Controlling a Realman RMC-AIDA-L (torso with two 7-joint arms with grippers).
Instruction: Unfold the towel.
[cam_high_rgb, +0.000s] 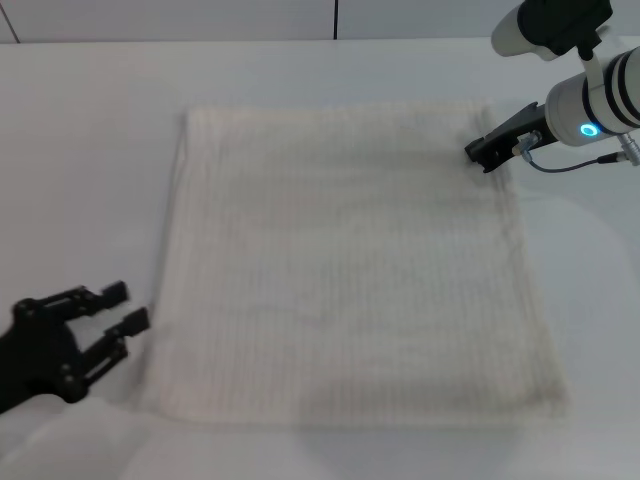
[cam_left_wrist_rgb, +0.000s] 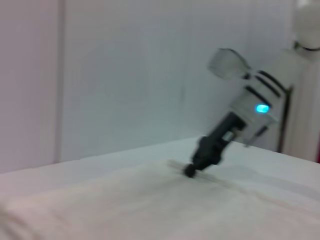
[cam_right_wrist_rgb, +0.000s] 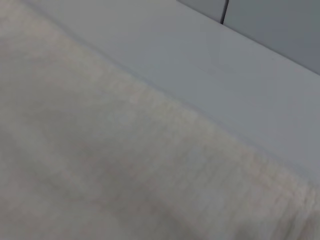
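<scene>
The towel is a large cream-white ribbed cloth that lies spread flat on the white table, with all its corners showing in the head view. My right gripper is low at the towel's far right corner, fingers together on the cloth's edge. The left wrist view shows it touching the towel there. The right wrist view shows the towel and its edge, with the table and wall beyond. My left gripper is open and empty, just off the towel's near left edge.
The white table reaches past the towel on all sides. A grey wall stands behind the table's far edge. A thin cable hangs from the right wrist.
</scene>
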